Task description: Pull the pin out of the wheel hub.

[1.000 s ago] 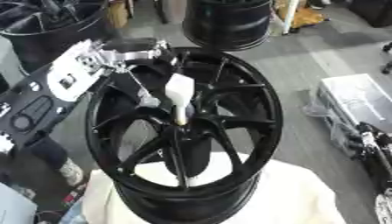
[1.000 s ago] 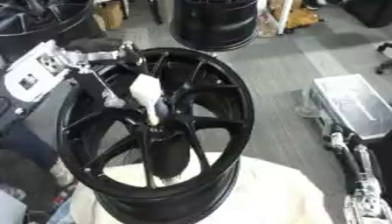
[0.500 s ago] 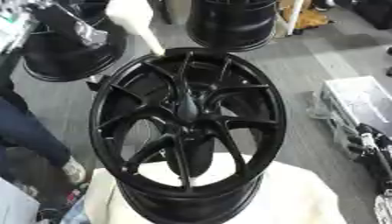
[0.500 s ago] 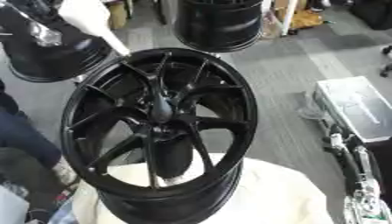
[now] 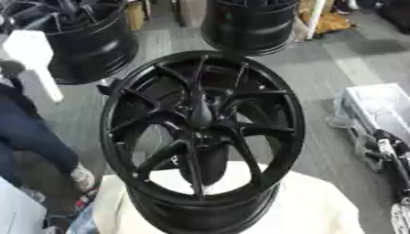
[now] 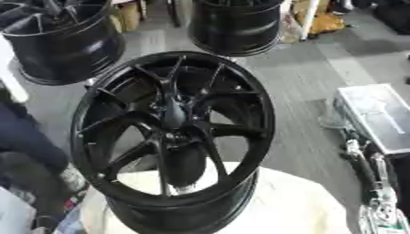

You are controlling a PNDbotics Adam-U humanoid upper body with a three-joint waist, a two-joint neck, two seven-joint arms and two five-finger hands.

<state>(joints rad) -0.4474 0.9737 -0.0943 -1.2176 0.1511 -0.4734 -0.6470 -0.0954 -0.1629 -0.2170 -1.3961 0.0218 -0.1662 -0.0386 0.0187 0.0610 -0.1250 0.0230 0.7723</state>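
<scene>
Closest to me, the white padded cover (image 5: 320,205) on the counter, sitting left of my right fingers and nearer than they are. On it stands the black wheel (image 5: 200,137), tilted so its open face looks up at me. Its rim lies just left of my right fingers but not touching them. The wheel hub (image 5: 200,118) at the centre of the spokes is dark, with a dark grey cone standing in it.

My right hand (image 6: 362,167) sits at the lower right edge, black and silver, fingers (image 6: 351,147) straight and pointing away from me, holding nothing.

Just beyond those fingertips is a silver case (image 6: 376,119) on the grey floor (image 5: 320,68).

Across the wheel, well to the left of my right fingers, a person's dark blue trouser leg (image 5: 32,137) and a light shoe (image 5: 80,176) show on the floor.

Further left and nearer to me is the pin (image 5: 30,52): white, with a broad head and a thin stem slanting down to the right, clear of the wheel and well apart from the hub. My left hand does not show, so I cannot tell what its fingers are doing.

At the back, two more black wheels stand on the floor, one far left (image 5: 88,45) and one straight ahead (image 5: 248,23).
</scene>
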